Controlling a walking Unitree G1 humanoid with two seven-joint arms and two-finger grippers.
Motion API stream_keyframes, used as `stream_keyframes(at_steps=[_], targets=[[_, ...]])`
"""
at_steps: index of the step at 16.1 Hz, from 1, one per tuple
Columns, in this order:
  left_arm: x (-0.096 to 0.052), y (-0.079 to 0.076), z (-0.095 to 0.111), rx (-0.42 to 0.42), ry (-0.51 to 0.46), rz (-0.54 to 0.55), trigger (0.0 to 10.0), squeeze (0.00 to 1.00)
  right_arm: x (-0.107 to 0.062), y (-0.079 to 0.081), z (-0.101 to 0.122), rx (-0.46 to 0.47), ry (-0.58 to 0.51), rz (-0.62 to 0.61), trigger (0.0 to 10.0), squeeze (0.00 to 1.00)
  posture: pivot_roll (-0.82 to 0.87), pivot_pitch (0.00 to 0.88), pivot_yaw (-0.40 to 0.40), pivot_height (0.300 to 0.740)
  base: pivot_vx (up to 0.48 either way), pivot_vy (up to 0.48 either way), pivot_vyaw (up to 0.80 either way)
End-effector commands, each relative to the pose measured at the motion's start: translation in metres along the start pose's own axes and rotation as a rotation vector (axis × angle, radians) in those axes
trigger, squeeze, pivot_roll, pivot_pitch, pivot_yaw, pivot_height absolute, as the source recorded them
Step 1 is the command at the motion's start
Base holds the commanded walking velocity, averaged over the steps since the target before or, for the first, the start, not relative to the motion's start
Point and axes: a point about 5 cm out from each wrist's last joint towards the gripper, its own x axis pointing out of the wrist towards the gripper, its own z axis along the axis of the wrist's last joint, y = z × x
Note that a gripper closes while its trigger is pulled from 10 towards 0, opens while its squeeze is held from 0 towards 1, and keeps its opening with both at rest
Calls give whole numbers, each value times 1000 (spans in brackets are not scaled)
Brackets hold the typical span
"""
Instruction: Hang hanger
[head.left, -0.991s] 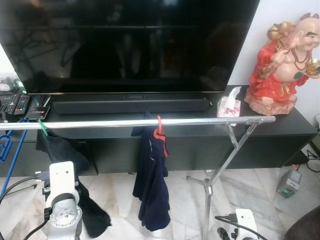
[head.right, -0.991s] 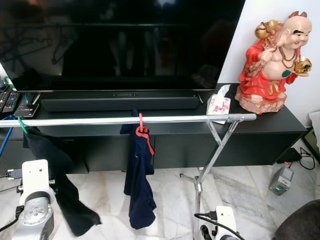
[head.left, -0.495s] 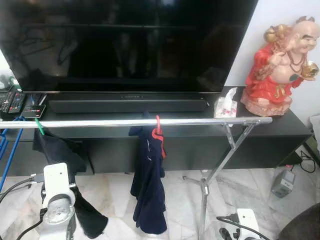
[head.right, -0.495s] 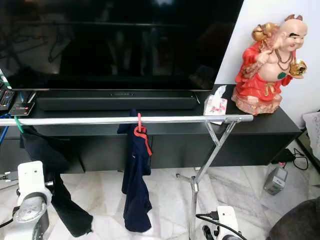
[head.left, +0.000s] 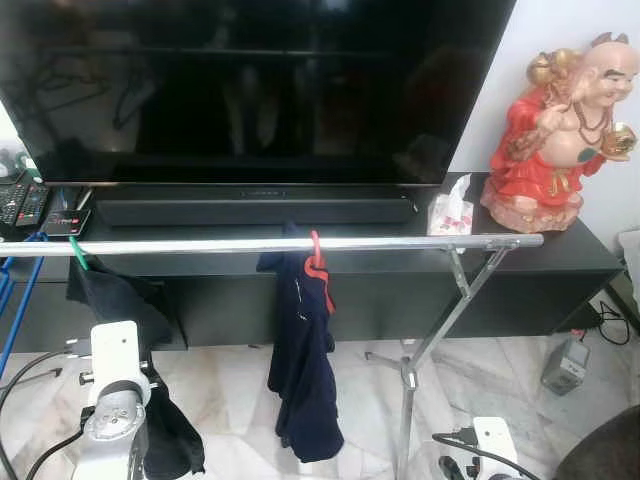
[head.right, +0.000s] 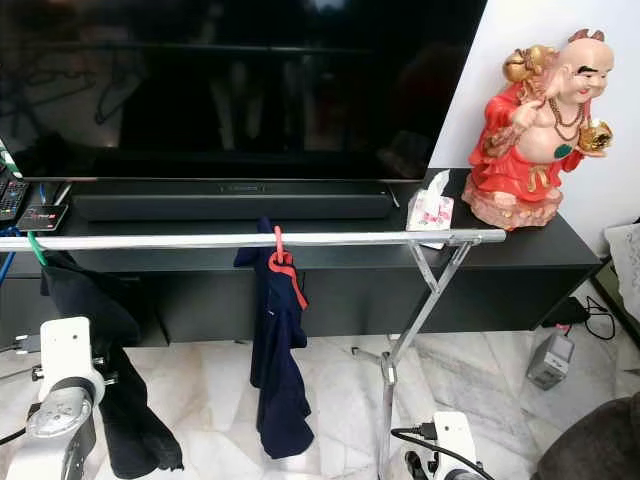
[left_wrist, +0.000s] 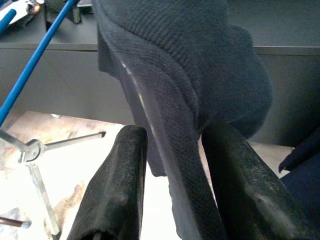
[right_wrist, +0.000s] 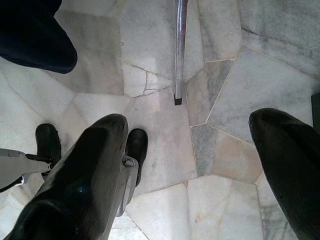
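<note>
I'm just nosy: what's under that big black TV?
Under the TV a long black soundbar lies on the black cabinet. The silver rail and hanging navy garment cover part of the cabinet front.

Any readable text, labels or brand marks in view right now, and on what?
None can be read.
Soundbar: small centre mark, too small to read.
Tissue pack: print blurred.
Remote controls: button markings too small.
Grey box on the floor: no legible label.
</note>
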Motion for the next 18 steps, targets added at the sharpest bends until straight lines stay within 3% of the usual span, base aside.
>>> stream_keyframes(at_steps=[1,12,15,18], targets=[[1,-2,1,-1,-7,-18,0,0,-1,-6,1,-2,-1,-17,10000,0,45,0,-99,740,0,0,0],[-2,-9,-7,119,-6,-10,0,0,0,-5,5,8,-16,-20,10000,0,33,0,-101,740,0,0,0],[-8,-12,-9,89,-25,0,0,0,1,-2,9,-2,-17,-13,10000,0,42,0,-107,740,0,0,0],[-15,-24,0,17,-134,-84,0,0,2,0,16,-3,-30,-14,10000,0,44,0,-106,740,0,0,0]])
